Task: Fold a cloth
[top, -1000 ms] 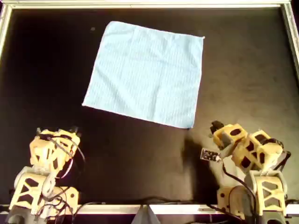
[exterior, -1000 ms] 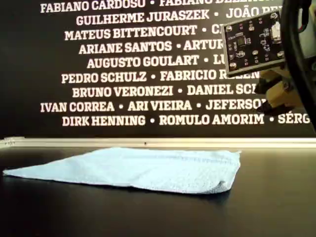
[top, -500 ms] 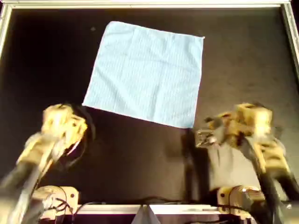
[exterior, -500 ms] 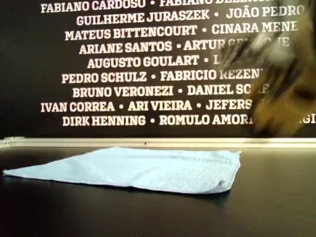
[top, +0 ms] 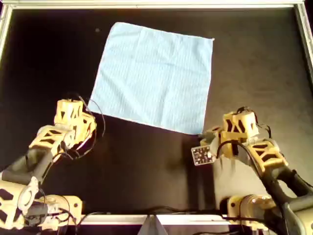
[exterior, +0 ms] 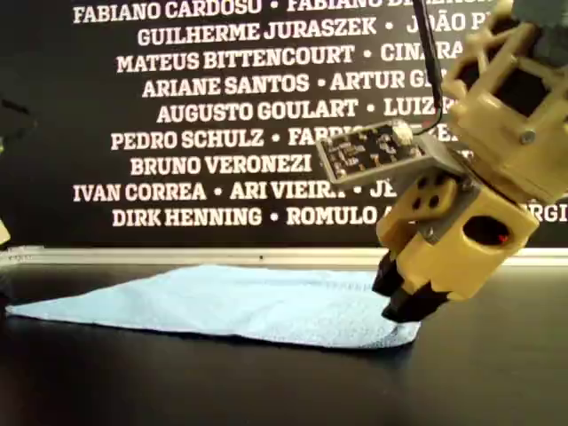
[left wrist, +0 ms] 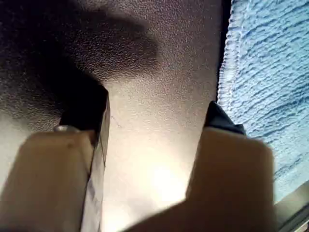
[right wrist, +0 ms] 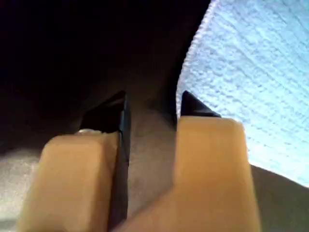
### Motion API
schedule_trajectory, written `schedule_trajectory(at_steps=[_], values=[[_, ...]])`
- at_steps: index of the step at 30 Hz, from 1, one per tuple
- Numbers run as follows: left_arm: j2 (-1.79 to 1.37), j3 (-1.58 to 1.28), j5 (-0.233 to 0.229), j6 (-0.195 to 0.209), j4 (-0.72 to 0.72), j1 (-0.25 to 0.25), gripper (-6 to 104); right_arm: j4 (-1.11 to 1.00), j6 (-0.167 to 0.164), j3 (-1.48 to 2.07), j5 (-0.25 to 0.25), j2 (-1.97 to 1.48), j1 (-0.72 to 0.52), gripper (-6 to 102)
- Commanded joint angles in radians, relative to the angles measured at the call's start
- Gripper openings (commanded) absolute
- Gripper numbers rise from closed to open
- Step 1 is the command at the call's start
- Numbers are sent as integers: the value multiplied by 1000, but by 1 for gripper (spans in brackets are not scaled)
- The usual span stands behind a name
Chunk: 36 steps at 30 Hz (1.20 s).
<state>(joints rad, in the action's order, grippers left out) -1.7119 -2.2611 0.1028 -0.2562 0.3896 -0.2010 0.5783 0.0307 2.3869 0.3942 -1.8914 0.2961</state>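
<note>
Overhead straight down, exterior low at table level, wrist views close, all sharing the cloth (top: 154,76).

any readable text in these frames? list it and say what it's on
All on the black back wall in the exterior view, white capitals, some cut off by the arm or the frame edge:
"FABIANO CARDOSO"
"GUILHERME JURASZEK"
"MATEUS BITTENCOURT"
"ARIANE SANTOS"
"AUGUSTO GOULART"
"PEDRO SCHULZ"
"BRUNO VERONEZI"
"IVAN CORREA"
"ARI VIEIR..." (cut off)
"DIRK HENNING"
"ROMULO A..." (cut off)
Circuit board on the arm: markings too small to read.
Cloth: no text.
</note>
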Motion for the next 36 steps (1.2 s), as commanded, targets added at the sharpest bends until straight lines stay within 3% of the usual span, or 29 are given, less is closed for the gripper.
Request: schedule_trajectory(at_steps=[1, 7, 14, 16, 19, 22, 29, 36], values=[[11, 64, -6, -5, -14, -6, 71, -48, -6, -92, -2, -5, 0, 50], [172, 181, -6, -5, -15, -6, 71, -48, -12, -158, -3, 130, 0, 65], [305, 278, -23, -5, -15, -6, 71, -48, -17, -253, -15, 293, -3, 67], [310, 279, -25, -5, -15, -5, 71, -48, -18, -287, -60, 321, -2, 67], [311, 279, -26, -5, -15, -5, 71, -48, -20, -327, -173, 347, 2, 66], [313, 282, -26, -5, -15, -5, 71, -48, -20, -373, -232, 362, 15, 66], [325, 319, -26, -6, -14, -3, 70, -48, -5, -460, -242, 433, 106, 66], [388, 397, -28, -6, -11, -3, 70, -48, -5, -566, -249, 543, 114, 66]])
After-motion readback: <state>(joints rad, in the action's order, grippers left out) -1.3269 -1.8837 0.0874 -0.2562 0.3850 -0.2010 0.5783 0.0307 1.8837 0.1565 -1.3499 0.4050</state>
